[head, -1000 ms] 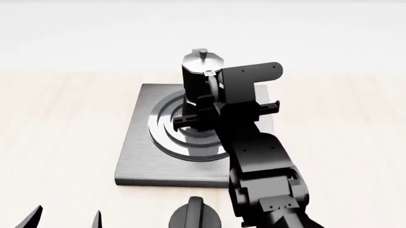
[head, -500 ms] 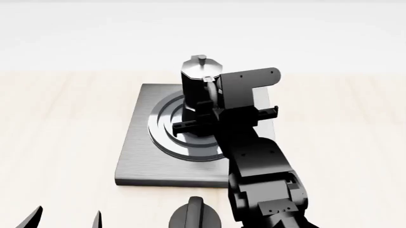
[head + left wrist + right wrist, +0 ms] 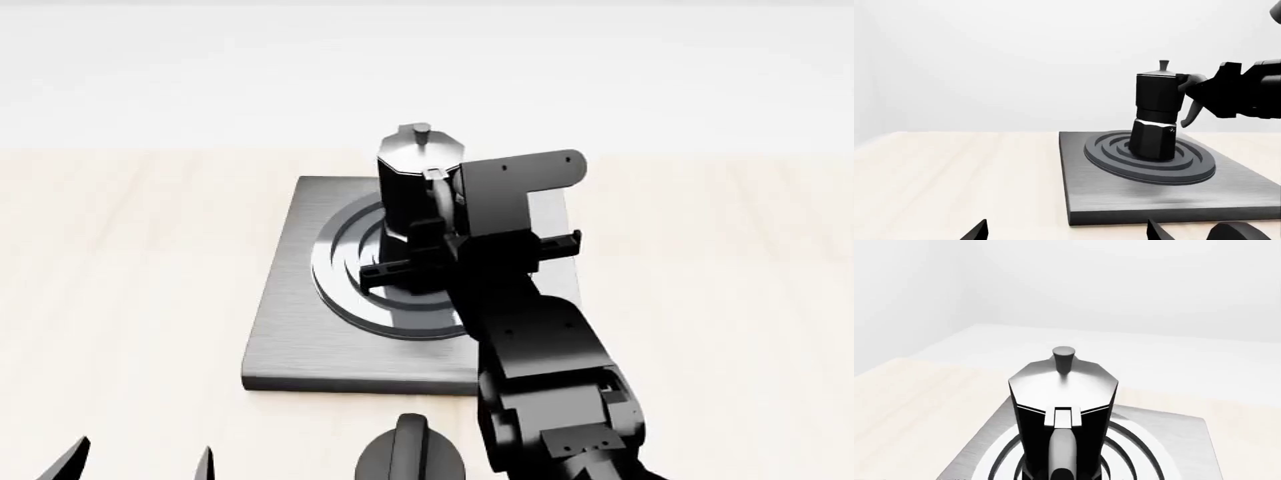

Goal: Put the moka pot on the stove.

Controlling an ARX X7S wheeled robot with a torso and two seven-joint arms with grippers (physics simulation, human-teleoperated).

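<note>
No legible text, labels, brands or numbers in any view; pot [image 3: 422, 185], stove [image 3: 287, 300] and arm surfaces all unmarked.

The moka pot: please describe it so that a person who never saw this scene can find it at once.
On the pale wooden table lies a square grey stove with a ring burner. The moka pot stands upright on those rings. It is the only tall thing there: faceted, glossy black, narrow at the waist, with a silvery lid and small knob, unlike the squat black knob nearer the robot.

The pot [image 3: 416, 195] is glossy black with a silvery lid. The stove [image 3: 287, 320] is brushed grey with concentric rings. The surface [image 3: 134, 260] is pale wood-grain.
</note>
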